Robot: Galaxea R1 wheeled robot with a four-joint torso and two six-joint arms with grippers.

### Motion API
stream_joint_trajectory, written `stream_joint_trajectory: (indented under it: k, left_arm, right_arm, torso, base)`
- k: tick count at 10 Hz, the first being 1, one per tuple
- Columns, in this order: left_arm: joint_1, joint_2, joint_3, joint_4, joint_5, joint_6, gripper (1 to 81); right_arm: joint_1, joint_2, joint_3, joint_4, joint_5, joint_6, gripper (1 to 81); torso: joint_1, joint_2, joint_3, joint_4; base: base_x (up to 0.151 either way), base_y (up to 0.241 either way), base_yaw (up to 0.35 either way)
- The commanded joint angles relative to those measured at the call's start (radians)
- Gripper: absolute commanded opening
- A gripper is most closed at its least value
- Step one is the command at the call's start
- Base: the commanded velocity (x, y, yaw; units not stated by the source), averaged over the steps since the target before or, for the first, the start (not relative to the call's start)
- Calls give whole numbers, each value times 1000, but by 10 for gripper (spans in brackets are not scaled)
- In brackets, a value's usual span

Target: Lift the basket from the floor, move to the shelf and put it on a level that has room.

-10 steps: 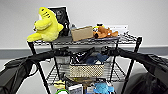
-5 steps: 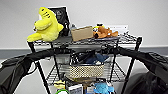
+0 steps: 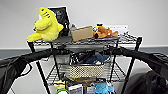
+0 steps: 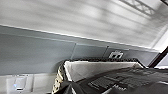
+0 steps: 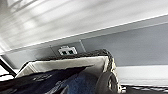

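Head view showed both dark arms reaching forward from the picture's lower corners, the left arm (image 3: 37, 55) and the right arm (image 3: 140, 56) meeting the basket (image 3: 86, 70) at its two ends, beneath the rack's top tier. Whether either gripper's fingers were apart or together could not be told, as the arm ends merged with the dark shapes at the basket's rim. The basket, pale woven wicker with a blue item (image 3: 96, 59) and dark cloth inside, sat at the second tier (image 3: 117, 75) of the black wire shelf (image 3: 130, 72), between its poles; whether it rested on the grid or was held just above could not be told. Below it lay a jumble of small toys and boxes on a lower tier. On the top tier stood a yellow plush (image 3: 46, 26), a brown cardboard box (image 3: 82, 33) and an orange plush (image 3: 105, 32). Behind was a white wall with a grey band. Left wrist view caught the basket's white lining (image 4: 100, 68) close up against that wall, and right wrist view caught a wall socket (image 5: 67, 50) beyond the rim.
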Motion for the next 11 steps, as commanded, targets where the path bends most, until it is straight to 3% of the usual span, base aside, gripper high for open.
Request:
stream_joint_trajectory:
  k: [1, 6, 11]
  left_arm:
    - [-152, -115, 177, 1, -13, -18, 811]
    - [-140, -237, 366, -1, -20, -53, 811]
    - [-91, -424, 577, -1, -36, -61, 811]
  right_arm:
    - [140, -190, 300, 7, 21, 70, 811]
    - [127, -373, 553, 7, 61, 127, 811]
    - [107, -569, 789, 8, 84, 164, 811]
  torso:
    - [0, 0, 0, 0]
    - [0, 0, 0, 0]
    - [0, 0, 0, 0]
  base:
    - [0, 0, 0]
    - [0, 0, 0]
    - [0, 0, 0]
